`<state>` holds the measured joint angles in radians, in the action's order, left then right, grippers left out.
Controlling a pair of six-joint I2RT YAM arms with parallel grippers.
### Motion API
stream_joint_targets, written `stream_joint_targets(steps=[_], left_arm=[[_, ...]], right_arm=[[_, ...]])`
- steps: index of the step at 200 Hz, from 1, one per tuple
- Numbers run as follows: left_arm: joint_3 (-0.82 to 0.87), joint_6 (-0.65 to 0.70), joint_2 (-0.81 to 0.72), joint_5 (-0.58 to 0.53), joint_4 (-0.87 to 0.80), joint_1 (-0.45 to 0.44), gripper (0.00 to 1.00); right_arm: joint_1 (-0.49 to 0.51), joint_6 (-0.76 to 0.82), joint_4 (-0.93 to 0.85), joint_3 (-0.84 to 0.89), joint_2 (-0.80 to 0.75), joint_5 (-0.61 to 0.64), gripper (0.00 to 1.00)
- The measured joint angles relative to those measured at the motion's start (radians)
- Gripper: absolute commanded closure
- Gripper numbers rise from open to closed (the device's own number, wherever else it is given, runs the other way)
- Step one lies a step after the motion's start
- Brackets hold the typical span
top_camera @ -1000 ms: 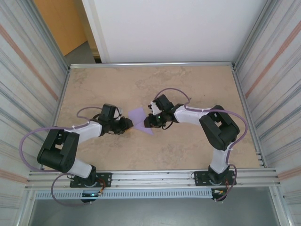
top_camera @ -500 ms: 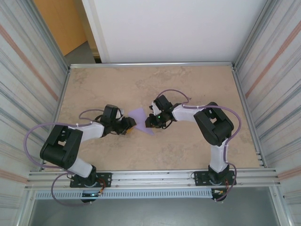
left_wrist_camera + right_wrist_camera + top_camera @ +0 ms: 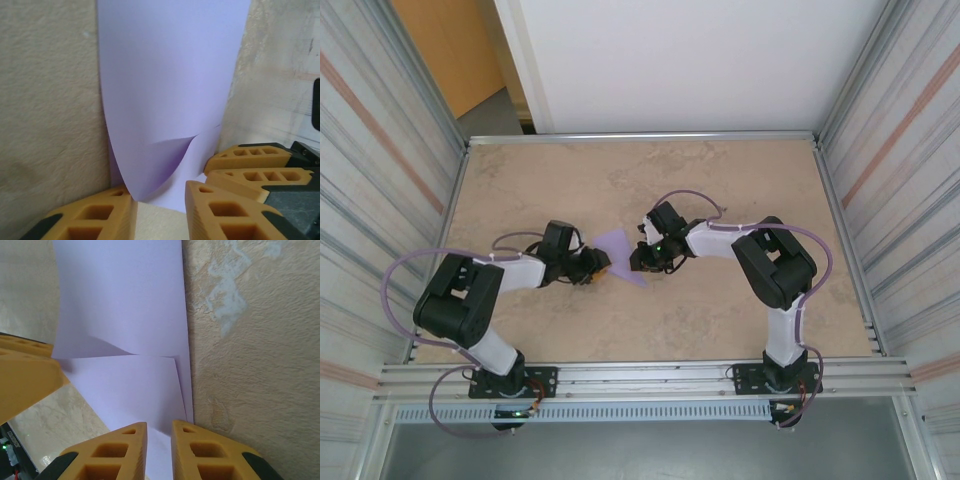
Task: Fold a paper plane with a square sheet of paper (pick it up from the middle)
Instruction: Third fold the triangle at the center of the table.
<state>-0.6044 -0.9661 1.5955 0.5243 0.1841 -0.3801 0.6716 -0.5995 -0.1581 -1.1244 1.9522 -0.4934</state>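
Note:
The square sheet of paper (image 3: 617, 246) is lavender, partly folded, and lies mid-table between both grippers. My left gripper (image 3: 597, 264) is at its left corner. In the left wrist view the paper (image 3: 165, 90) curls upward, and its lifted edge dips between the spread jaws of the left gripper (image 3: 160, 197) without being pinched. My right gripper (image 3: 638, 262) is at the sheet's right edge. In the right wrist view a folded flap of the paper (image 3: 120, 390) runs to the right gripper (image 3: 159, 426), whose jaws stand a narrow gap apart over it. The right gripper's fingers (image 3: 250, 157) also appear in the left wrist view.
The beige marbled table (image 3: 740, 200) is fenced by aluminium rails (image 3: 650, 375) at the near edge and corrugated walls on both sides. Both arms' lavender cables loop above the tabletop near the grippers.
The left arm's elbow has swung inward and its gripper has edged closer to the paper's corner. The right arm's elbow shifted left a little. The paper stays where it was.

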Motion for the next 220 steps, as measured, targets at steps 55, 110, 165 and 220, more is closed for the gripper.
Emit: stream_joint_targets(steps=[55,110,165,220], left_arm=[[-0.037,0.029,0.026,0.053,0.001,0.001,0.68],[-0.072,0.089,0.087,0.128,-0.001,0.03,0.71],[-0.085,0.117,0.095,0.146,-0.008,0.032,0.87],[-0.101,0.123,0.094,0.124,-0.059,0.032,0.92]], right_arm=[[-0.005,0.0,0.0,0.0,0.002,-0.001,0.81],[-0.006,0.0,0.0,0.0,0.002,-0.001,0.8],[-0.006,0.005,0.007,0.0,0.002,-0.006,0.72],[-0.004,0.076,0.0,0.026,-0.08,0.103,0.52]])
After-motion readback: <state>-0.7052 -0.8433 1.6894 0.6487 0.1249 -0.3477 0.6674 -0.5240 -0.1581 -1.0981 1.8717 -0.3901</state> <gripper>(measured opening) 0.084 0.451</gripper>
